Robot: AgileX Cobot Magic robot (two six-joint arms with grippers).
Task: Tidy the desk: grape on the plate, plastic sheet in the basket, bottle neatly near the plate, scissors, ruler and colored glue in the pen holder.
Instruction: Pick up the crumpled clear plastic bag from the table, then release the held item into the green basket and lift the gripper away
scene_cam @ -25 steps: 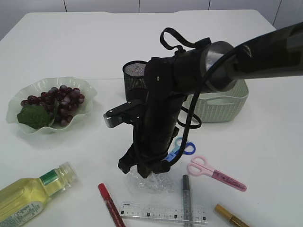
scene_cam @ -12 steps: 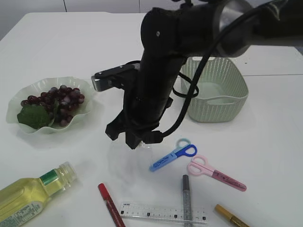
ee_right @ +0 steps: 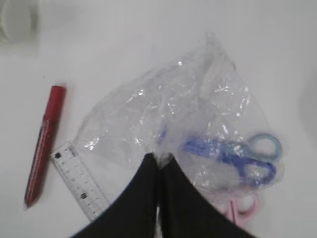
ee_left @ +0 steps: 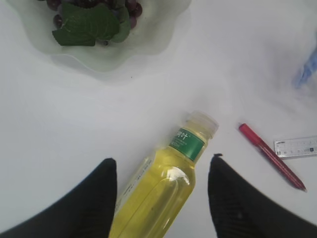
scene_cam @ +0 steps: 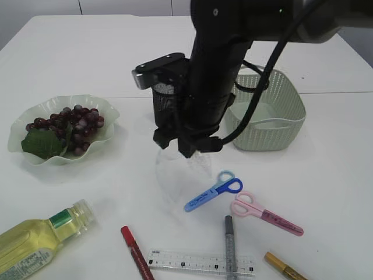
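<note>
My right gripper [scene_cam: 185,150] [ee_right: 159,157] is shut on the clear plastic sheet [scene_cam: 178,175] [ee_right: 168,114] and holds it hanging above the table, left of the green basket [scene_cam: 291,125]. Behind the arm stands the black mesh pen holder [scene_cam: 163,99]. Purple grapes [scene_cam: 73,123] lie on the glass plate [scene_cam: 23,125]. The yellow bottle [scene_cam: 35,242] [ee_left: 158,188] lies on its side at the front left, well below my open left gripper's [ee_left: 161,173] fingers. Blue scissors [scene_cam: 213,191], pink scissors [scene_cam: 265,213], a ruler [scene_cam: 201,262] and a red glue pen [scene_cam: 137,252] lie in front.
A grey pen [scene_cam: 229,245] and a gold pen [scene_cam: 285,267] lie near the ruler at the front edge. The right arm rises over the middle of the table and hides part of the pen holder and basket.
My right gripper has lifted the plastic sheet off the table and carried it up and back toward the pen holder and basket. The other objects have not moved.
</note>
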